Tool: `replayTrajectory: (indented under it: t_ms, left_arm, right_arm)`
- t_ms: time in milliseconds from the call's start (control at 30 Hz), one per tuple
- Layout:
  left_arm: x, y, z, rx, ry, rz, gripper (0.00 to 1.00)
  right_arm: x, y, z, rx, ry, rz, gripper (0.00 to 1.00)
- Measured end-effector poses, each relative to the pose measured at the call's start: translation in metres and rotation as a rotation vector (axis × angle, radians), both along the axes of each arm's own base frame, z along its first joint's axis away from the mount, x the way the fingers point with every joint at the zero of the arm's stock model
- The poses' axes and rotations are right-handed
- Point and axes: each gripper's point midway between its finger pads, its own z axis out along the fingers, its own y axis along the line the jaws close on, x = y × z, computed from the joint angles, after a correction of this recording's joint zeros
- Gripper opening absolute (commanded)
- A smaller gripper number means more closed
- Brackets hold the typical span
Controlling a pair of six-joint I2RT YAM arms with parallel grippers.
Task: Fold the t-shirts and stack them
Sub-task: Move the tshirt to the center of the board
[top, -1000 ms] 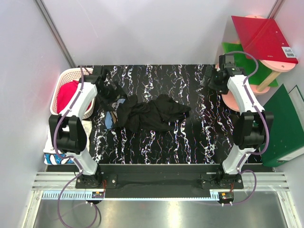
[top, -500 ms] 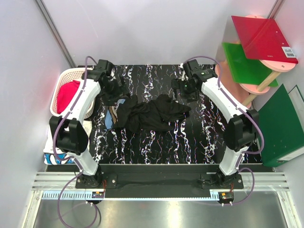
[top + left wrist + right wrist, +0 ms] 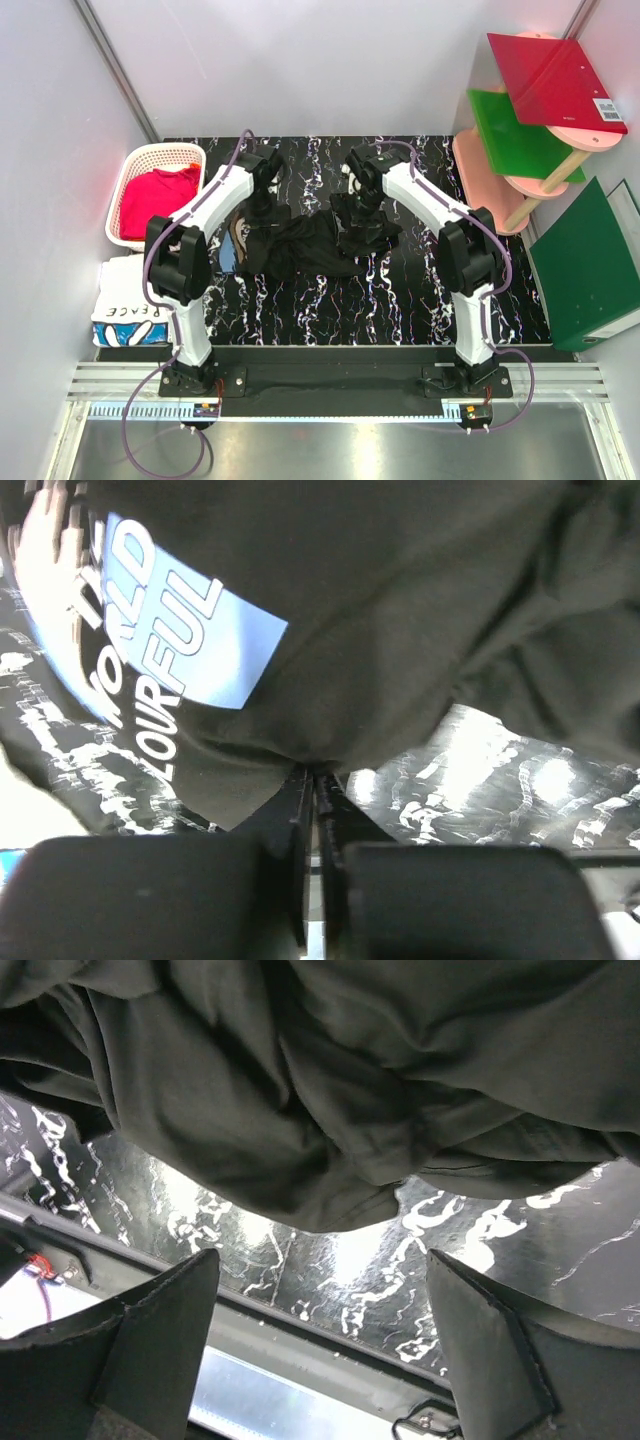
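A crumpled black t-shirt [image 3: 310, 245] lies mid-table, its blue print with white lettering [image 3: 170, 640] facing the left wrist camera. My left gripper [image 3: 256, 208] is at the shirt's near edge, on the left. Its jaws are pressed together, pinching the hem [image 3: 315, 765]. My right gripper [image 3: 361, 212] hovers over the shirt's right part. Its fingers [image 3: 160, 1330] stand wide apart with only the tabletop between them, and the bunched black cloth [image 3: 330, 1110] lies just beyond the tips. A red t-shirt [image 3: 155, 198] fills the basket. A white folded shirt lettered "PEACE" [image 3: 125, 310] lies left of the table.
The white slatted basket [image 3: 140, 155] stands at the table's far left corner. Red [image 3: 555, 75] and green [image 3: 515, 135] boards rest on a pink shelf stand at the right, and a green folder [image 3: 590, 265] leans beside it. The black marbled table [image 3: 420, 290] has bare surface near and right.
Both arms have swung inward to the black shirt, the right one from the far right corner. The left gripper, open before, has shut on the shirt's edge.
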Motion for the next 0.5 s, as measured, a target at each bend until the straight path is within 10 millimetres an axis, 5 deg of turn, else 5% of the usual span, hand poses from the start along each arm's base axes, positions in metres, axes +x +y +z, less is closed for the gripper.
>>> replayTrajectory:
  t_ms: [233, 500]
  left_arm:
    - [0.005, 0.028, 0.005, 0.132, -0.021, 0.036, 0.0]
    - [0.033, 0.07, 0.067, 0.245, -0.248, 0.164, 0.0]
  right_arm:
    - [-0.003, 0.006, 0.005, 0.015, 0.045, 0.011, 0.89]
    - [-0.004, 0.014, 0.014, 0.054, 0.063, 0.02, 0.95]
